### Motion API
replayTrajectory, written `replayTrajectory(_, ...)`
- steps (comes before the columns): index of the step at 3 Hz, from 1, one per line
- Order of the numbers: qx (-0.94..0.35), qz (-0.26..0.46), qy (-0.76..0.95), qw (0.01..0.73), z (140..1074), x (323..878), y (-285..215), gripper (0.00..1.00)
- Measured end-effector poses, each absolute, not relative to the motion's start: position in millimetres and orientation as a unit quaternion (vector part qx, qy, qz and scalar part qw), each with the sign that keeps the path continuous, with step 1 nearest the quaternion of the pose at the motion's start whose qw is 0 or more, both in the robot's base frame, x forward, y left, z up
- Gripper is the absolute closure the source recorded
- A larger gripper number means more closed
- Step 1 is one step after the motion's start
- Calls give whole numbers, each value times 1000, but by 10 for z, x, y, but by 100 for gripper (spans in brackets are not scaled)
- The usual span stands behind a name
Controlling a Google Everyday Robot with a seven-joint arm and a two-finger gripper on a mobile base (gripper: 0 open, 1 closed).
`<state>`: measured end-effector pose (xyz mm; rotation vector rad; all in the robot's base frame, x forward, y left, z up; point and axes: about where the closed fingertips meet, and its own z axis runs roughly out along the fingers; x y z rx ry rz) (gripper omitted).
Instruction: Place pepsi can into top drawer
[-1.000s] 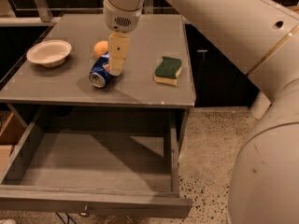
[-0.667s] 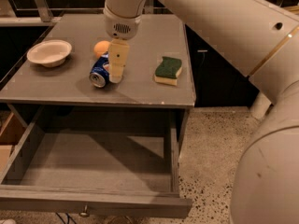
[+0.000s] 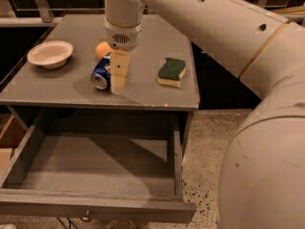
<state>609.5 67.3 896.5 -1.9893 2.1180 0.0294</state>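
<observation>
The pepsi can (image 3: pixel 100 74) lies on its side on the cabinet top (image 3: pixel 143 87), its silver end toward the front. My gripper (image 3: pixel 117 82) hangs from above, just right of the can, with a pale finger (image 3: pixel 119 70) still higher than the can, overlapping its right part in the view. The top drawer (image 3: pixel 95 168) is pulled wide open below the cabinet top, and its inside is bare. Its small metal knob (image 3: pixel 86 218) shows at the front panel's lower edge.
An orange fruit (image 3: pixel 102 49) sits just behind the can. A white bowl (image 3: pixel 50 54) stands at the left of the top. A green and yellow sponge (image 3: pixel 171 72) lies to the right. My arm (image 3: pixel 228 27) spans the upper right. Speckled floor (image 3: pixel 202 142) lies right of the cabinet.
My gripper has dropped lower and toward the front, still higher than the can. The can, fruit, bowl and sponge have not moved.
</observation>
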Motion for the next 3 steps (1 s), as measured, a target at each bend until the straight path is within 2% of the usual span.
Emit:
replayTrajectory(1,-678,10,726,115,8959,6091,669,0)
replayTrajectory(2,-659,20,736,156,9129,6612,1021,0)
replayTrajectory(3,-667,20,729,155,9014,6741,1234,0)
